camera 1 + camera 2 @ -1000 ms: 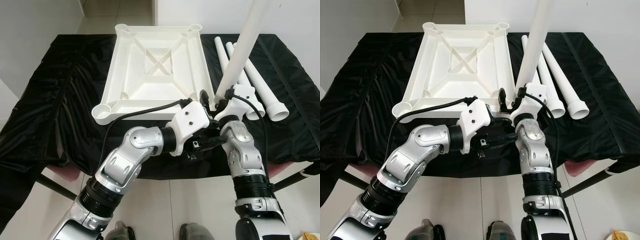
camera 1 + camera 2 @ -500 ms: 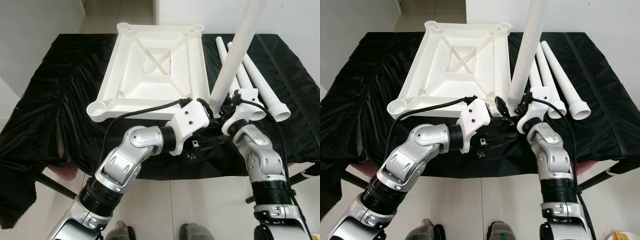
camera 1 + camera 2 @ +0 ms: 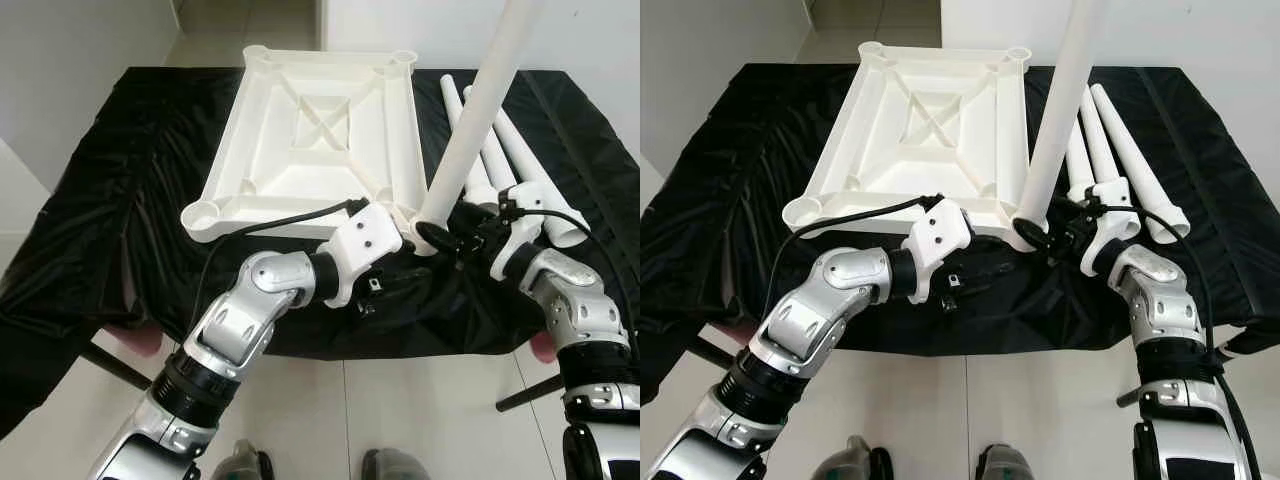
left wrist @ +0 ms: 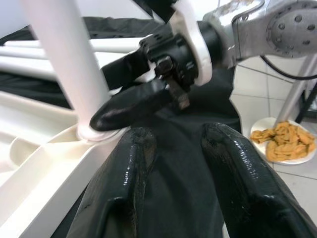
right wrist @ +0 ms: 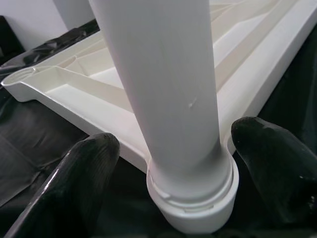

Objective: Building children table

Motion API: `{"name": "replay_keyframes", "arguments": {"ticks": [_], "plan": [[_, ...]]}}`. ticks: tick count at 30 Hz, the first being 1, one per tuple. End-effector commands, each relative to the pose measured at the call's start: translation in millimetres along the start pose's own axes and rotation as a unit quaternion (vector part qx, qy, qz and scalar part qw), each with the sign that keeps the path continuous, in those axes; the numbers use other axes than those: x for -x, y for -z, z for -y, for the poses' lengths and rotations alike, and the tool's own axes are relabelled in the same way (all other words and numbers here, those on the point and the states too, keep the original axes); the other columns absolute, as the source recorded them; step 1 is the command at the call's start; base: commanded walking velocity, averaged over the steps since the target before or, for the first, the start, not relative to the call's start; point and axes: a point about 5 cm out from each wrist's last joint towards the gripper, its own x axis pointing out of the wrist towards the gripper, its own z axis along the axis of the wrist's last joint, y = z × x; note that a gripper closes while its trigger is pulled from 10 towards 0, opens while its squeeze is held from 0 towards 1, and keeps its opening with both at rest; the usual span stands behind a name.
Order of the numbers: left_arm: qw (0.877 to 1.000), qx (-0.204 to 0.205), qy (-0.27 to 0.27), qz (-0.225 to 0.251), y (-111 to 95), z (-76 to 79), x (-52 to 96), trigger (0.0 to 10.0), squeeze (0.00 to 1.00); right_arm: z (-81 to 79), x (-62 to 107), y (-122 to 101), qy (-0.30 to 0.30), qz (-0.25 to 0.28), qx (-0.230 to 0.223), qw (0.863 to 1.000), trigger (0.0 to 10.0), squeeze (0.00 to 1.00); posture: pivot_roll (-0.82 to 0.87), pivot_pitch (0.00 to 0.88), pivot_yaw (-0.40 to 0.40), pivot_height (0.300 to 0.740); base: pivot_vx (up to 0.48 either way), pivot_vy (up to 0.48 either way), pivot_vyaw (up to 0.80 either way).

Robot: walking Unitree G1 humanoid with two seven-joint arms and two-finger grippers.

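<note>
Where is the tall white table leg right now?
The table leg stands in the near right corner socket of the upturned tabletop, between the right tool's open fingers.

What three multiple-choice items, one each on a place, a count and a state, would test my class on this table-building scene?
1. Where is the standing white plastic leg?
A. In the near right corner socket of the upturned white plastic tabletop
B. Flat on the floor
C. In a far corner socket

2. How many loose white tapered legs lie on the black cloth?
A. One
B. Three
C. Six

3. How is the right tool?
A. Shut on a loose leg
B. Open, fingers either side of the standing leg

Key: A, its base sits there; B, three lie side by side; B, gaps show beside the leg.
</note>
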Motion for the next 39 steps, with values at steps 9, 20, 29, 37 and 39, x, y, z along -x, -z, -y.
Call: {"name": "replay_keyframes", "arguments": {"ticks": [9,20,29,37,39], "plan": [[0.995,0.024,-0.086,-0.039,13,-12.3,1.5,10.0,0.00,12.8,-9.6,-9,-0.007,0.013,0.020,1.000,10.0,0.00,-0.05,0.063,0.056,0.740,0.000,0.000,0.00],[0.994,0.043,-0.085,-0.051,13,-10.8,0.0,10.0,0.00,14.0,-28.9,-7,-0.006,-0.015,0.044,0.999,4.2,0.00,-0.04,0.076,0.044,0.740,0.000,0.000,0.00],[0.994,0.047,-0.085,-0.054,12,-10.0,-0.4,10.0,0.00,5.0,-38.1,-3,-0.049,-0.029,0.047,0.997,0.0,0.00,-0.03,0.086,0.041,0.740,0.000,0.000,0.00],[0.994,0.043,-0.086,-0.049,10,-9.9,-0.9,10.0,0.00,18.0,-32.8,-6,0.024,-0.021,0.037,0.999,0.0,0.00,-0.04,0.092,0.041,0.740,0.000,0.000,0.00],[0.994,0.043,-0.086,-0.047,9,-9.9,-1.6,10.0,0.00,23.3,-31.3,-6,0.066,-0.017,0.030,0.997,0.0,0.00,-0.04,0.092,0.041,0.740,0.000,0.000,0.00]]}}
